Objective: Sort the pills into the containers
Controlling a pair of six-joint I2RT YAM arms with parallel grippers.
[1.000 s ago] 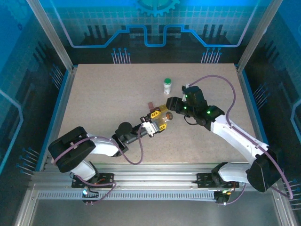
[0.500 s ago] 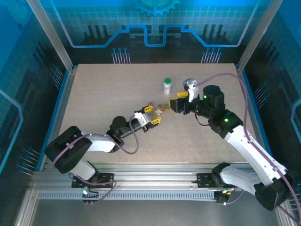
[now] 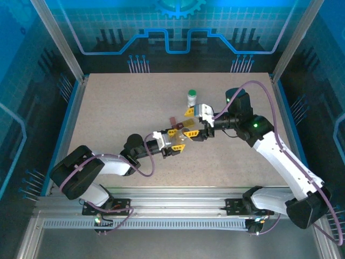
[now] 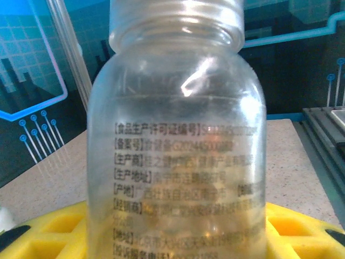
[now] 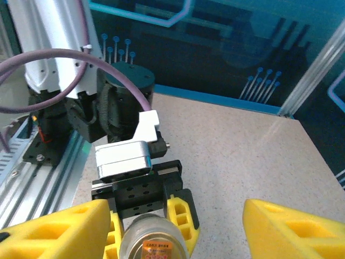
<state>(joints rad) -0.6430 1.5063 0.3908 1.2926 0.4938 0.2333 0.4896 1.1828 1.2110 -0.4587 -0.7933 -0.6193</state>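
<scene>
As the right jaws swung in, spreading apart facing the clear glass vial [image 4: 178,151], the left jaws kept it clamped over the beige bench [image 3: 118,108], probably for uncapping.

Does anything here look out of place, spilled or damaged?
Nothing looks spilled or damaged. No pill is seen loose on the table. The white bottle stands upright; the left gripper holds the clear vial.
</scene>
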